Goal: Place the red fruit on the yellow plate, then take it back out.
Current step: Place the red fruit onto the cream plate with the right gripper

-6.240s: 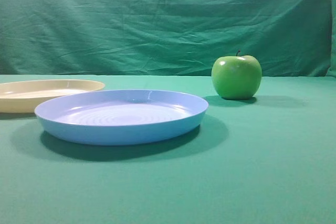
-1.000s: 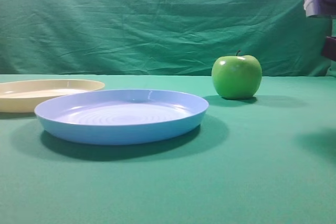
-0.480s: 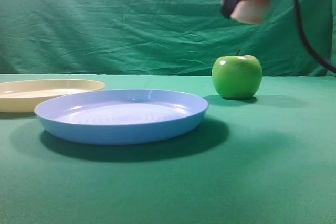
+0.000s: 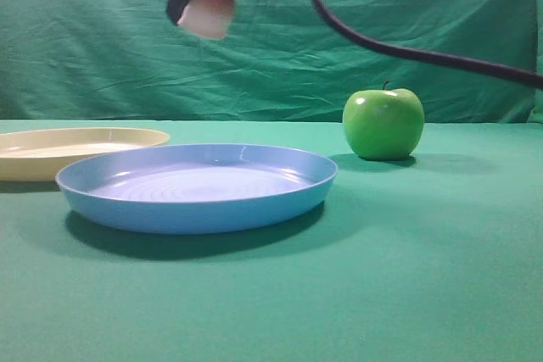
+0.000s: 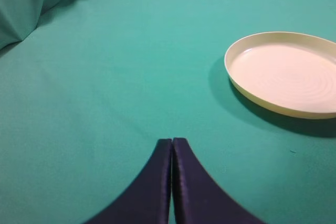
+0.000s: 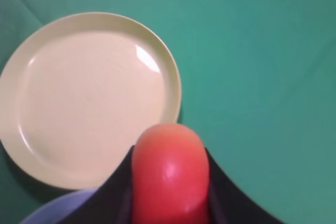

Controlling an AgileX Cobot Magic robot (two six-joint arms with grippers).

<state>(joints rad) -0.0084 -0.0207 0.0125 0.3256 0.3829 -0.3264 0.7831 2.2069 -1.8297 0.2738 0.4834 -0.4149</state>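
Surface finishes noted
Matt green cloth (image 4: 441, 294); smooth plastic yellow plate (image 6: 31, 145) and blue plate (image 4: 195, 209); glossy green apple (image 4: 383, 125); smooth red fruit (image 6: 169, 177).

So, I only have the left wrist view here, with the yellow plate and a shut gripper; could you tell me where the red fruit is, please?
Observer: The red fruit is held in the right gripper, up in the air.
Operator: Thanks. Is it over the yellow plate?
Observer: Not quite. From the right wrist camera, the yellow plate lies ahead, and a blue plate shows at the bottom edge.
Operator: Is anything else on the table?
Observer: Yes, a green apple stands to the right, behind the blue plate, apart from both plates.
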